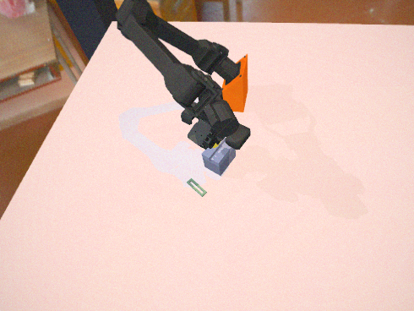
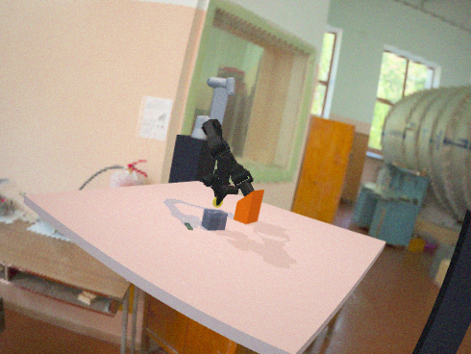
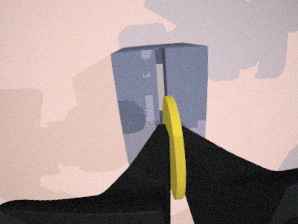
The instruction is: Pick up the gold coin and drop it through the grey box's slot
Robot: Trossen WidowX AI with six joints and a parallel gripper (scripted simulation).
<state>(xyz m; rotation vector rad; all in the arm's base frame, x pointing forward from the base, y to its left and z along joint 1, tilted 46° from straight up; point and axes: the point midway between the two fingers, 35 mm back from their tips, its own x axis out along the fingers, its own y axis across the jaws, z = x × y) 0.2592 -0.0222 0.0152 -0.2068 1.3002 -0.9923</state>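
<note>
My gripper [image 2: 218,198] [image 3: 168,131] is shut on the gold coin [image 1: 216,145] [image 2: 217,203] [image 3: 178,162], which stands edge-on between the fingertips. The grey box [image 1: 215,164] [image 2: 213,220] [image 3: 187,80] stands on the table just below and beyond the coin in the wrist view. Its slot runs nearly in line with the coin, whose far end overlaps the slot's near part there. In the exterior view the coin is above the lid's level, toward its back. The green holder [image 1: 204,193] [image 2: 188,226] is empty beside the box. The fingertips are mostly hidden in the top view.
An orange block [image 1: 236,93] [image 2: 248,208] stands behind the box, by the arm's base. The arm arches above the pale pink table [image 1: 169,253] [image 2: 269,308]. Its shadows fall around the box. A grey arm-like thing [image 2: 218,103] stands behind the table in the exterior view.
</note>
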